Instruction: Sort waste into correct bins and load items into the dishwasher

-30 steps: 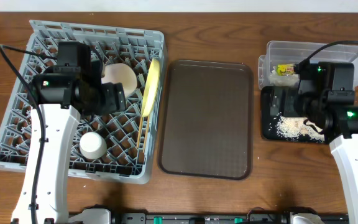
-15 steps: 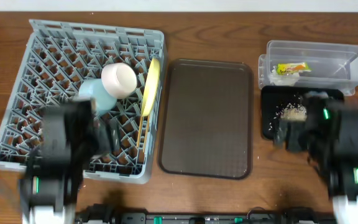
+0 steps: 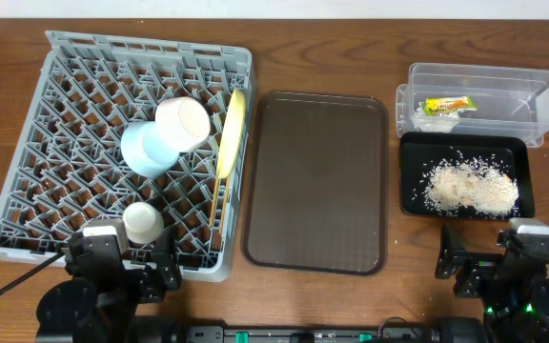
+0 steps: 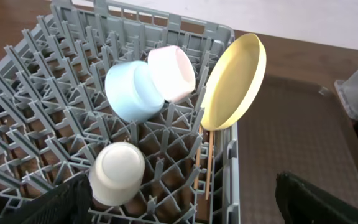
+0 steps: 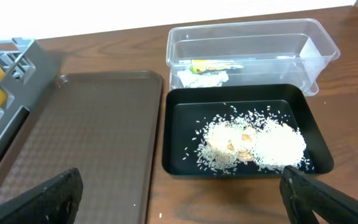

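Note:
The grey dish rack (image 3: 65,57) holds a yellow plate (image 3: 230,133) on edge, a light blue bowl (image 3: 144,151) on its side, a whitish bowl (image 3: 183,122) against it, a small white bowl (image 3: 142,221) upside down, and chopsticks (image 4: 205,162) below the plate. The clear tub (image 3: 503,81) holds the snack wrapper (image 3: 446,105) and the whitish scrap (image 3: 434,119). The black tray (image 3: 410,191) holds rice (image 3: 470,188). My left gripper (image 3: 122,272) is open and empty at the rack's front edge. My right gripper (image 3: 489,262) is open and empty in front of the black tray.
The brown serving tray (image 3: 317,181) lies bare between the rack and the bins. A few stray rice grains (image 5: 160,214) lie on the wood near its front right corner. Both arm bases sit at the table's front edge.
Both arms have pulled back from over the rack and the bins to the front edge. The rack's contents and the rice in the black tray now show fully.

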Robot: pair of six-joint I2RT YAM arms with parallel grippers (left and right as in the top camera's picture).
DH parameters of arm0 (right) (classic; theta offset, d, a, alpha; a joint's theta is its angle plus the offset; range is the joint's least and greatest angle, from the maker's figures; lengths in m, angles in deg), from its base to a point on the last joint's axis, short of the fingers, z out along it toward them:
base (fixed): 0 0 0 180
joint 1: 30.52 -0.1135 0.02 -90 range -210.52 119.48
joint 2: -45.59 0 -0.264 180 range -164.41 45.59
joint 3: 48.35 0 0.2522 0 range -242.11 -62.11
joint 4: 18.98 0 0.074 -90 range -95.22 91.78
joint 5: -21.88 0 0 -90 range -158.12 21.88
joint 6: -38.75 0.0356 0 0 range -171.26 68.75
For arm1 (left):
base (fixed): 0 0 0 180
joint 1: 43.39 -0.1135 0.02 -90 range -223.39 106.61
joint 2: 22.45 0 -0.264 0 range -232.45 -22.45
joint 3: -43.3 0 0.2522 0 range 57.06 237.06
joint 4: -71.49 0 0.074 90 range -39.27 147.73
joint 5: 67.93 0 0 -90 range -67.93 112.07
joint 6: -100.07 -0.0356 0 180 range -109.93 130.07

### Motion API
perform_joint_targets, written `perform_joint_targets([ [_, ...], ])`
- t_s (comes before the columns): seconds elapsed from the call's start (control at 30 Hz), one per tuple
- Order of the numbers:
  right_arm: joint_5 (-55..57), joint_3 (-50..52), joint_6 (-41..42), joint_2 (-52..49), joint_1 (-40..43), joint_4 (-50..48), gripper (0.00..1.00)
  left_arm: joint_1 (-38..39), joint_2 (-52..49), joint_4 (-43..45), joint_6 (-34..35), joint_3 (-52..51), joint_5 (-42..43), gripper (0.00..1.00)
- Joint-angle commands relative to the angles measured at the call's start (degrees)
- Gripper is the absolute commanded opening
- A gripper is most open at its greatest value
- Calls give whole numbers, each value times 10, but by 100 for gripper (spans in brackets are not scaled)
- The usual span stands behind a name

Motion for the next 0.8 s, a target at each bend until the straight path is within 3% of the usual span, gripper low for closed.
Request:
perform_joint_targets([
  [0.0, 3, 7, 9, 1, -5, 2, 99, 1, 2, 0, -8, -3, -5, 95],
  [0.47, 16, 16, 4, 14, -5, 76, 99, 1, 2, 0, -8, -3, -5, 95],
  [0.57, 16, 42, 4, 35, -6, 34, 99, 1, 2, 0, -7, -3, -5, 95],
  [0.77, -12, 197, 4, 116, -17, -199, 99, 1, 2, 0, -8, -3, -5, 95],
])
